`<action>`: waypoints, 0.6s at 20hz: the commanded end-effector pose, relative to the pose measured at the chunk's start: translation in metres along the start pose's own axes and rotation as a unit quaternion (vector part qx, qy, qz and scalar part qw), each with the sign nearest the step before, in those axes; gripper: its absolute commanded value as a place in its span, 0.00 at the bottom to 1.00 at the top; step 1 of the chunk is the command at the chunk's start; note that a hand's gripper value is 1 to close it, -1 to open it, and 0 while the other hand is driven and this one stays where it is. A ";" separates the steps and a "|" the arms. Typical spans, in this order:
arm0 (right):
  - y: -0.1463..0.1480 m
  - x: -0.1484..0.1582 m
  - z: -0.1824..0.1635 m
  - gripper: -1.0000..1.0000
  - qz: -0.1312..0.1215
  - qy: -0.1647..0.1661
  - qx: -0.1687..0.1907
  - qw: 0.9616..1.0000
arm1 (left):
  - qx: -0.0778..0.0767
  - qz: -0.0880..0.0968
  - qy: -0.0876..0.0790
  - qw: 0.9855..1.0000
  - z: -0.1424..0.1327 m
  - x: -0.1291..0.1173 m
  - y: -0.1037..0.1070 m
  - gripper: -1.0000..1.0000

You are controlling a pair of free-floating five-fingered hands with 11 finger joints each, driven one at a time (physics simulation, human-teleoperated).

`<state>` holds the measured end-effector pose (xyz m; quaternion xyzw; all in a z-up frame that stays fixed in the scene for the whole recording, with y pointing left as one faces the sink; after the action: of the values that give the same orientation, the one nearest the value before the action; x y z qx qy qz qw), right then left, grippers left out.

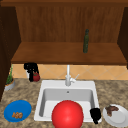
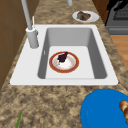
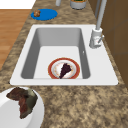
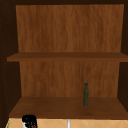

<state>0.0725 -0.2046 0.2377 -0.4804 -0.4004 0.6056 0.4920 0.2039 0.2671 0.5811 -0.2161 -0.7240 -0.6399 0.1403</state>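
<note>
At the far left of the granite counter (image 1: pixel 25 87), the left hand (image 1: pixel 30 70) is hovering with fingers curling round a small red tomato (image 1: pixel 36 77), which could slip and roll into the sink (image 1: pixel 41 100) if that grip loosens, while the right hand (image 1: pixel 95 115) is idling at the sink's near right rim, fingers unclear.

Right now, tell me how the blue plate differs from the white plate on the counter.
The blue plate lies left of the sink and carries small brown pieces; the white plate lies to its right and carries one dark chunk. The right hand hovers beside the white plate. Both are round and rest flat on the countertop.
</note>
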 end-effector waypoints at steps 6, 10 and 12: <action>0.000 0.000 0.000 0.50 0.000 0.000 0.000 1.000 | 0.000 0.029 0.014 0.999 0.044 -0.033 -0.048 1.00; 0.000 0.000 0.000 0.50 0.000 0.000 0.000 1.000 | 0.001 0.040 0.017 0.999 0.066 -0.039 -0.068 1.00; 0.000 0.000 0.000 0.50 0.000 0.000 0.000 1.000 | 0.000 0.041 0.019 0.999 0.077 -0.042 -0.077 1.00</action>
<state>0.0725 -0.2046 0.2377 -0.4804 -0.4004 0.6056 0.4920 0.2099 0.3170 0.4985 -0.2256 -0.7188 -0.6399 0.1514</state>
